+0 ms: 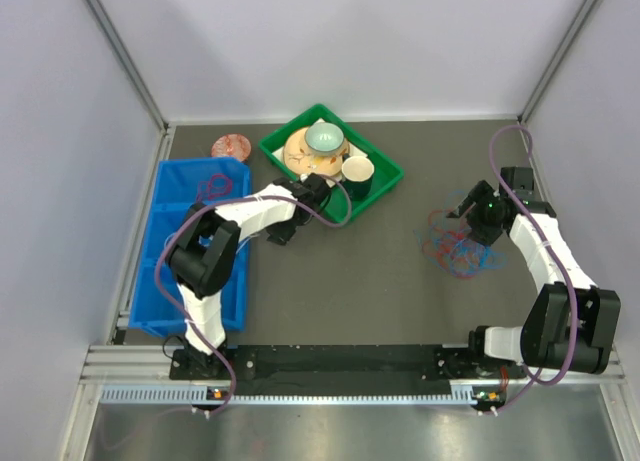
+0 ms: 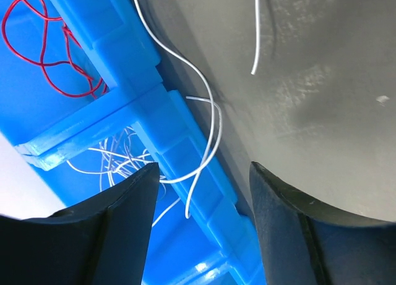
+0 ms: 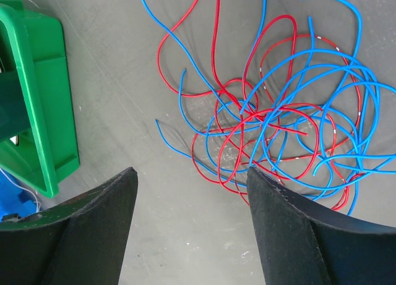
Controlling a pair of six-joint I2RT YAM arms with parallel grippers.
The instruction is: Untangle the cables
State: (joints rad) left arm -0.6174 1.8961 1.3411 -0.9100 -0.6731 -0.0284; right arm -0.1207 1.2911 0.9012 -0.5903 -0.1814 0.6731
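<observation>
left gripper (image 2: 204, 167) jaws apart, empty, white cable (image 2: 218, 121) draped over blue bin (image 2: 167, 124) wall between them, so pinch it there, lift slow; right gripper (image 3: 192, 170) wide over red-blue tangle (image 3: 278, 130), well right of bin

Two arms reach over a dark table (image 1: 350, 301), with cables lying in two places.

A loose tangle of red and blue cables (image 1: 460, 249) lies near the table's right edge, and the right gripper (image 1: 465, 206) hangs over its far side. A red cable (image 1: 213, 186) is coiled in the far compartment of the blue bin (image 1: 165, 281) along the left edge. The left gripper (image 1: 282, 231) sits between that bin and the green tray (image 1: 390, 168) of bowls (image 1: 323, 136) near the far edge; its jaws are too small to make out.
</observation>
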